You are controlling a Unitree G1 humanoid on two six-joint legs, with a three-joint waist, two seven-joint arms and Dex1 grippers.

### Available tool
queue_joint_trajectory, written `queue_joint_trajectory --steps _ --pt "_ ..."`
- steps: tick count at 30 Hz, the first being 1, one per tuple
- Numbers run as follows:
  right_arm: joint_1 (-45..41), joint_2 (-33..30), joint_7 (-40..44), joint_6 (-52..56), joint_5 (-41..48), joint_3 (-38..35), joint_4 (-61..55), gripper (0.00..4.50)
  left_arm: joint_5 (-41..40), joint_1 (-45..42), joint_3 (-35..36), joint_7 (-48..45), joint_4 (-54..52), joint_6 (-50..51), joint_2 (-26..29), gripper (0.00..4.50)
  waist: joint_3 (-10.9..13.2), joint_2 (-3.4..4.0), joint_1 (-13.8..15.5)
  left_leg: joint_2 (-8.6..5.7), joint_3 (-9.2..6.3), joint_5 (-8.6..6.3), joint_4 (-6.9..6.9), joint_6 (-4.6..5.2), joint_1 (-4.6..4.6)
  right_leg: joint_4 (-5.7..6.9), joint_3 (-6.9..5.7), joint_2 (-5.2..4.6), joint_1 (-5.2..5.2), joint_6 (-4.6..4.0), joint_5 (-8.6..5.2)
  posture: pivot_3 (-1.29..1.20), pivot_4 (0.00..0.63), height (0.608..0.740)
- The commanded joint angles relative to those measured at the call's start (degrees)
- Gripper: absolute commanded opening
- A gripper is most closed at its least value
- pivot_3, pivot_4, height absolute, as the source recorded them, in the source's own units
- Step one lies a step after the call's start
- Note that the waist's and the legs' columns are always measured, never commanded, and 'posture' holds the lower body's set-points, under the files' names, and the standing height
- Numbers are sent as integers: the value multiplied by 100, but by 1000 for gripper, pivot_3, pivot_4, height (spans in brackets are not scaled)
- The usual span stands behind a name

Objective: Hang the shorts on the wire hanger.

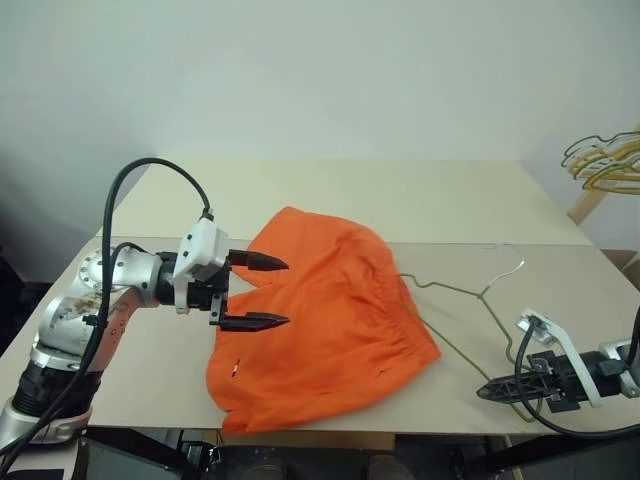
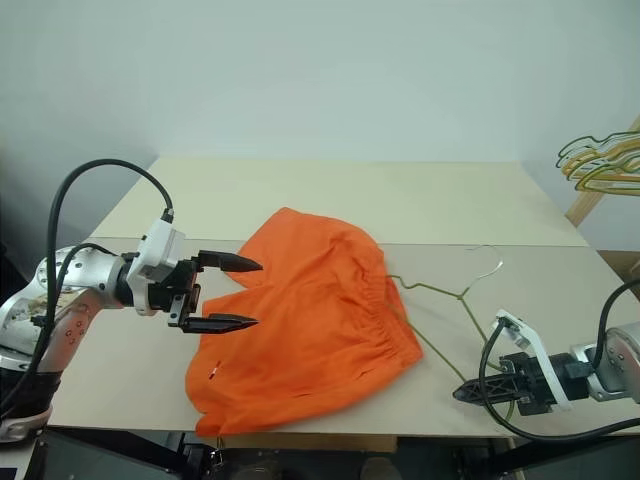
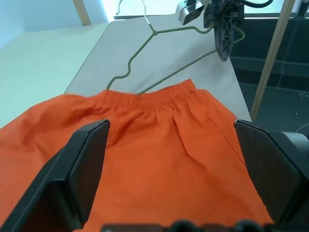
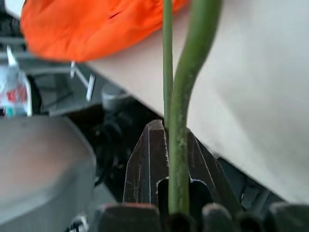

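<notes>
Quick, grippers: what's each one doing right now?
Left gripper: open, holding nothing, over the shorts.
Right gripper: shut on the wire hanger at its near corner.

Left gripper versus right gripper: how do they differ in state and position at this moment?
The left gripper stands open with nothing between its fingers, while the right gripper is shut on the wire hanger. The left one hovers over the shorts; the right one sits at the table's near edge, clear of the fabric. Both point inward, toward each other.
</notes>
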Motion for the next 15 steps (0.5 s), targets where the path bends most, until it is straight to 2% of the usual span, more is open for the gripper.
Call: queue_joint_trajectory --steps 1,7,9,15 --pt "-431 154 42 -119 -137 361 358 0 25 -95 27 145 -172 -37 -32 4473 -1 -5 4 0 1 -1 2 1 -1 -1 0 0 1 0 0 -16 0 740" --pt "-1122 658 -245 -20 -532 895 1280 0 -95 -78 39 268 -268 20 -147 4473 -3 -4 11 -1 4 4 -3 -6 6 5 2 3 1 -1 4 -5 0 740" --pt "-1041 582 -60 -99 -456 962 1159 0 -109 13 86 374 -348 -51 -249 4473 -3 -4 28 -1 4 23 -2 -40 1 3 1 2 -1 -1 4 3 0 740" --pt "-916 342 492 -24 -186 1285 655 0 -193 102 113 366 -455 13 -220 4473 -3 -4 95 -1 -2 21 1 -37 -10 -2 -4 -2 -4 1 5 13 0 740"
